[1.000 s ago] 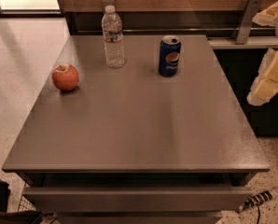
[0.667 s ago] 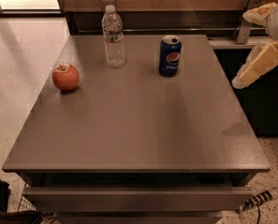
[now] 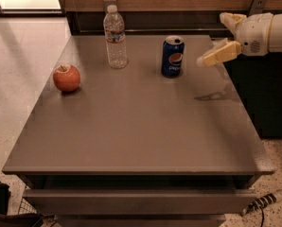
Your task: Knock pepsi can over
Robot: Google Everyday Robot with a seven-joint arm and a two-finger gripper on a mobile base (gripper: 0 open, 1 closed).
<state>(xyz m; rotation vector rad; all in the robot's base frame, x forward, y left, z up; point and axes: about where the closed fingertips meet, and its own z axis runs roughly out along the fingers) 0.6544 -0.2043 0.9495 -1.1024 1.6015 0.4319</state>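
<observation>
The pepsi can (image 3: 172, 56) is dark blue with a silver top and a round logo. It stands upright at the back middle of the grey table (image 3: 136, 126). My gripper (image 3: 211, 39) reaches in from the right at about the can's height, a short way to the right of it and not touching it. Its two cream fingers are spread apart with nothing between them; the lower finger (image 3: 219, 54) points toward the can.
A clear water bottle (image 3: 115, 38) stands upright left of the can. A red apple (image 3: 66, 78) lies near the table's left edge. A wooden wall runs behind the table. A dark cabinet stands to the right.
My gripper has moved left from beyond the table's right edge to over the table, closer to the can. The can, bottle and apple have not moved.
</observation>
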